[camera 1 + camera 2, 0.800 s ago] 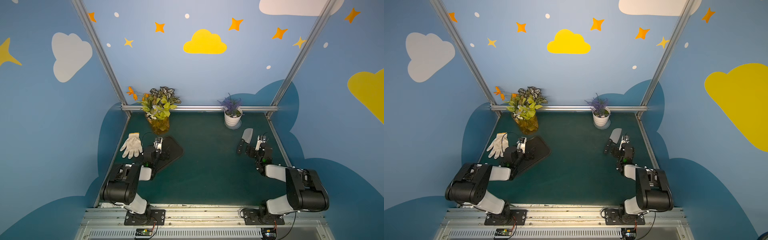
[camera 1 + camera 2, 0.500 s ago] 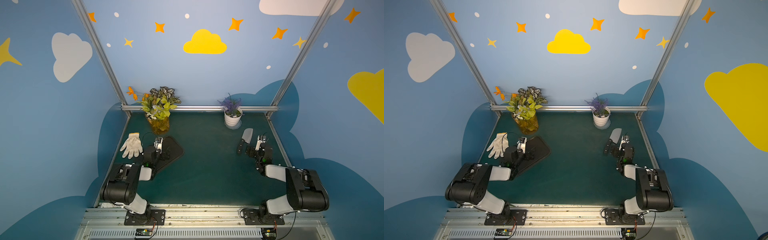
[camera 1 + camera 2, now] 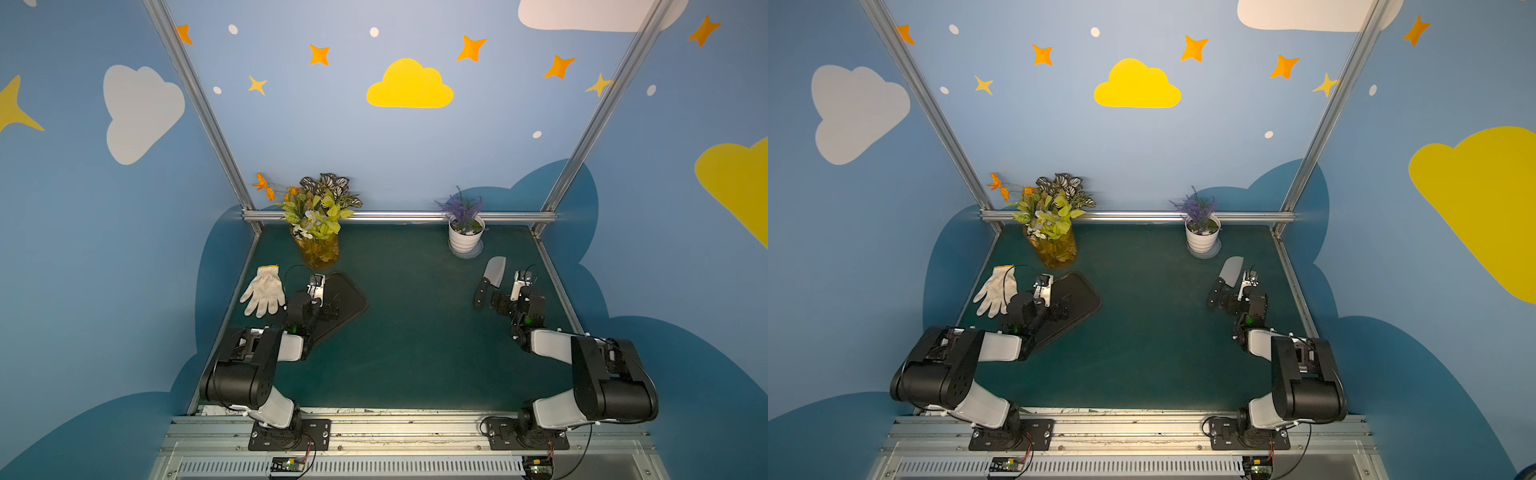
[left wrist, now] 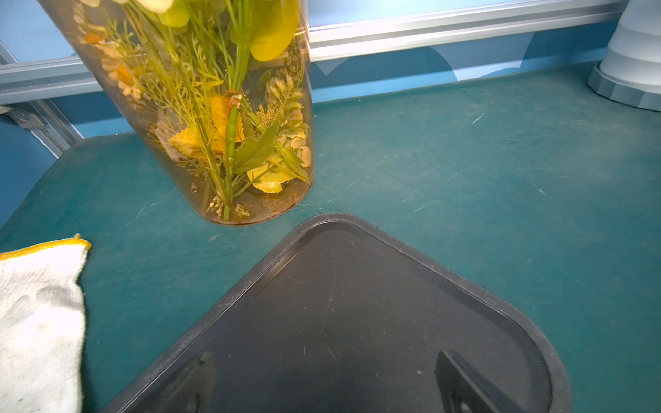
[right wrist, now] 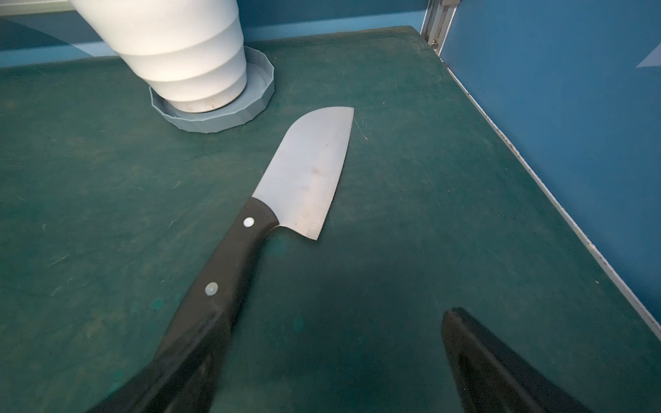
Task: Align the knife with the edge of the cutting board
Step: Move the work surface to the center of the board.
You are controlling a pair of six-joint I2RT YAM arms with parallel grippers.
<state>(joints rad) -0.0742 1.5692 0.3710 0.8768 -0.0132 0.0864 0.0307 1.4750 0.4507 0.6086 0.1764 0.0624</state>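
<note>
The knife (image 3: 492,276) lies flat on the green mat at the right, silver blade toward the back and black riveted handle toward the front, as in the right wrist view (image 5: 304,178). My right gripper (image 5: 329,361) is open low over the mat; the handle's end runs beside one finger (image 5: 171,375), contact unclear. The black cutting board (image 3: 349,299) lies at an angle on the left. Over it my left gripper (image 4: 329,382) stands open with nothing between its fingers. Both top views show knife (image 3: 1229,274) and board (image 3: 1079,299) far apart.
A glass vase of flowers (image 3: 318,249) stands just behind the board's corner. A white glove (image 3: 264,289) lies left of the board. A white plant pot on a saucer (image 3: 465,237) stands behind the knife tip. The side wall and metal rail (image 5: 536,178) run close on the right.
</note>
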